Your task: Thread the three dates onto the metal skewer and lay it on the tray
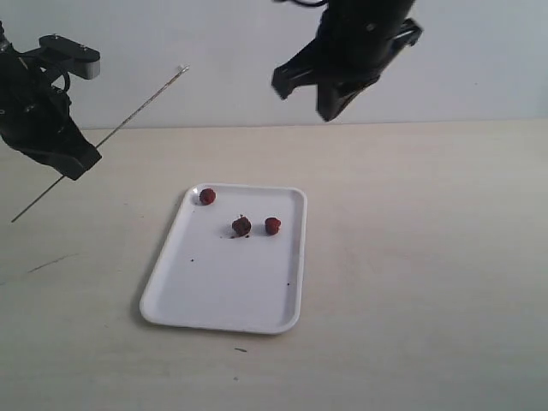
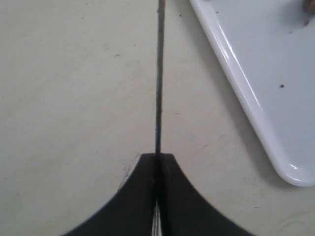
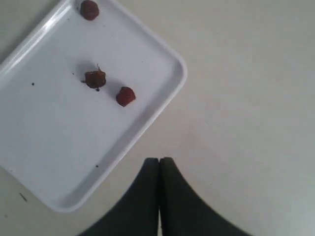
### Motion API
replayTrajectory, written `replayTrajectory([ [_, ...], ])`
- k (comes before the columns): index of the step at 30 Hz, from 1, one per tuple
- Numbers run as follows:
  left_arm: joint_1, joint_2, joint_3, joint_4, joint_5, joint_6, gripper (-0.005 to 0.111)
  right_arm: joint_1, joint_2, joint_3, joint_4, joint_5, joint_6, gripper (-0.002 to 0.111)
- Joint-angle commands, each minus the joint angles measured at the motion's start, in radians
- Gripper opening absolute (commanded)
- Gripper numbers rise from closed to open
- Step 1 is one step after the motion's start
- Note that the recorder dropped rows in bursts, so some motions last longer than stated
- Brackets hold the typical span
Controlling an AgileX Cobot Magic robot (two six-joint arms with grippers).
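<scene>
In the left wrist view we see the left tool (image 2: 157, 157) pinching the metal skewer (image 2: 159, 73). The right wrist view shows the right tool (image 3: 159, 160) pressed together, empty, and the dates (image 3: 125, 96) lying on the tray (image 3: 49, 128).

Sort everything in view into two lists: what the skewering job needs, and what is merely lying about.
Job: metal skewer, held in left gripper; dates, all on the tray; right gripper, shut, empty.
Lying about: dark crumbs on tray; scratch mark on table.
</scene>
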Motion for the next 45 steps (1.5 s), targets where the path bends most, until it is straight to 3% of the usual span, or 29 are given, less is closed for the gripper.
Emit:
replayTrajectory([
  [1, 0.002, -0.008, 0.004, -0.008, -0.01, -0.02, 0.0, 0.073, 0.15, -0.129, -0.034, 0.013, 0.004, 0.0],
  [6, 0.002, 0.003, 0.004, 0.0, -0.01, -0.031, 0.0, 0.119, 0.267, -0.228, -0.043, 0.013, -0.025, 0.007],
  [15, 0.002, 0.003, 0.004, 0.002, -0.012, -0.031, 0.0, 0.119, 0.372, -0.295, 0.0, 0.013, 0.08, 0.047],
  [19, 0.002, 0.003, 0.004, 0.002, -0.013, -0.045, 0.0, 0.119, 0.414, -0.295, 0.0, 0.013, 0.161, 0.046],
  [31, 0.002, 0.003, 0.004, 0.002, -0.013, -0.05, 0.0, 0.124, 0.482, -0.295, 0.03, 0.013, 0.109, 0.046],
  [45, 0.002, 0.003, 0.004, 0.002, -0.019, -0.05, 0.0, 0.124, 0.486, -0.295, 0.08, -0.13, 0.087, 0.046],
])
